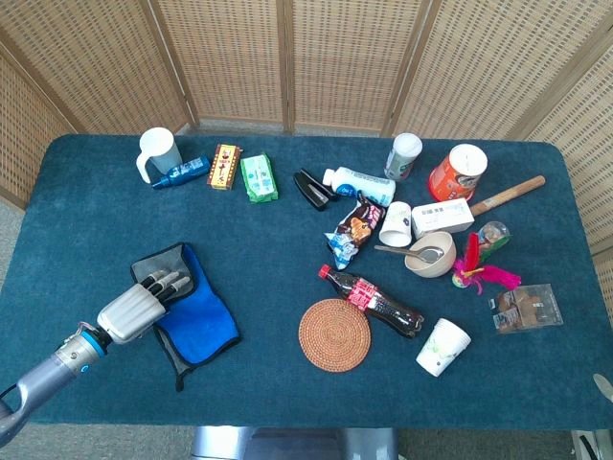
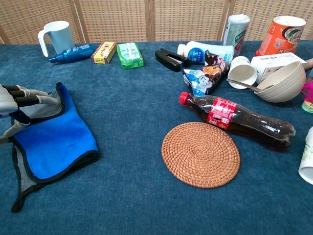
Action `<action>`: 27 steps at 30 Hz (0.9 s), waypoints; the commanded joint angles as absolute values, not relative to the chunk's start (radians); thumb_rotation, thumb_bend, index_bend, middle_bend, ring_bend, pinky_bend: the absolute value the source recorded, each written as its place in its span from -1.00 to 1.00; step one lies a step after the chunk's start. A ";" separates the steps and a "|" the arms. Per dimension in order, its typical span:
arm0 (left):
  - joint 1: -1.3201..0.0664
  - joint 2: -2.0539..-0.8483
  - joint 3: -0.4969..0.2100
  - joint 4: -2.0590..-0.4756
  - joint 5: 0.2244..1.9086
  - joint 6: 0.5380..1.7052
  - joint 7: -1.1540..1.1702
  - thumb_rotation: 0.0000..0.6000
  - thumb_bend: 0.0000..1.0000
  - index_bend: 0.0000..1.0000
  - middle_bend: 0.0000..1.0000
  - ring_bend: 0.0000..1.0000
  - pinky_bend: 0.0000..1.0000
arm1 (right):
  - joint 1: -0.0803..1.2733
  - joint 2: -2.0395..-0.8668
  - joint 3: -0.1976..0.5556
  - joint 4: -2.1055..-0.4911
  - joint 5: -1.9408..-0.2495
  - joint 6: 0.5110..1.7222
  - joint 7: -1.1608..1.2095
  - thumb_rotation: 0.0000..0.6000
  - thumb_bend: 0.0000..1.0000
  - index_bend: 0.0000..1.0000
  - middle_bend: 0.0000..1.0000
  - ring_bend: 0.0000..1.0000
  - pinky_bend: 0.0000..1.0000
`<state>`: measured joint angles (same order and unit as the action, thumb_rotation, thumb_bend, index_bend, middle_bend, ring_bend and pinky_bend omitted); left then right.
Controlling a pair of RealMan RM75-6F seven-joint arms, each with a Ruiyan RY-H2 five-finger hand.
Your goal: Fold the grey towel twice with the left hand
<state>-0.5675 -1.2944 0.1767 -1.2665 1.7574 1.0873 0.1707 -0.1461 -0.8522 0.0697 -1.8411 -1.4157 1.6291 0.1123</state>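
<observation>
On the near-left part of the surface point(image 1: 287, 230) lay the grey towel point(image 1: 187, 307), already doubled over at least once so that its blue inner face showed uppermost, with a grey flap and dark edging visible along the far-left side. One corner trailed toward the front edge in a loose point, which suggested the fold was not squared up. The left hand point(image 1: 132, 305) rested over the towel's left edge, its fingers point(image 2: 27, 95) stretched out across the grey flap with the thumb lying below; whether they pinched the cloth or merely lay on it could not be told from either view. That placement looked like a hold on the edge meant for carrying it over, so the second fold seemed the step in hand. The right hand appeared in neither view.

Well apart to the right lay a round woven coaster point(image 1: 334, 333), with a cola bottle point(image 1: 372, 300) on its side just beside it, far enough off not to hinder the cloth. Along the far left stood a white mug point(image 1: 158, 151), near a small blue bottle point(image 1: 180, 172) and two snack packs. Cups, a bowl with a spoon and other clutter crowded the right side, away from the work.
</observation>
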 commanded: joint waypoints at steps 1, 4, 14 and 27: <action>-0.564 -1.294 0.177 -1.255 1.753 1.086 0.166 1.00 -0.16 0.35 -1.00 -1.00 -0.66 | -0.145 -0.854 0.069 -1.841 -1.415 1.628 0.108 1.00 -1.00 -1.00 -1.00 -1.00 -1.00; -0.560 -1.293 0.176 -1.245 1.748 1.087 0.160 1.00 -0.16 0.35 -1.00 -1.00 -0.66 | -0.144 -0.855 0.069 -1.842 -1.415 1.627 0.104 1.00 -1.00 -1.00 -1.00 -1.00 -1.00; -0.552 -1.293 0.178 -1.223 1.744 1.085 0.149 1.00 -0.16 0.27 -1.00 -1.00 -0.65 | -0.141 -0.859 0.068 -1.845 -1.414 1.622 0.090 1.00 -1.00 -1.00 -1.00 -1.00 -1.00; -0.543 -1.276 0.210 -1.162 1.853 1.248 -0.081 1.00 -0.11 0.11 -1.00 -1.00 -0.57 | -0.140 -0.856 0.067 -1.845 -1.410 1.617 0.093 1.00 -1.00 -1.00 -1.00 -1.00 -1.00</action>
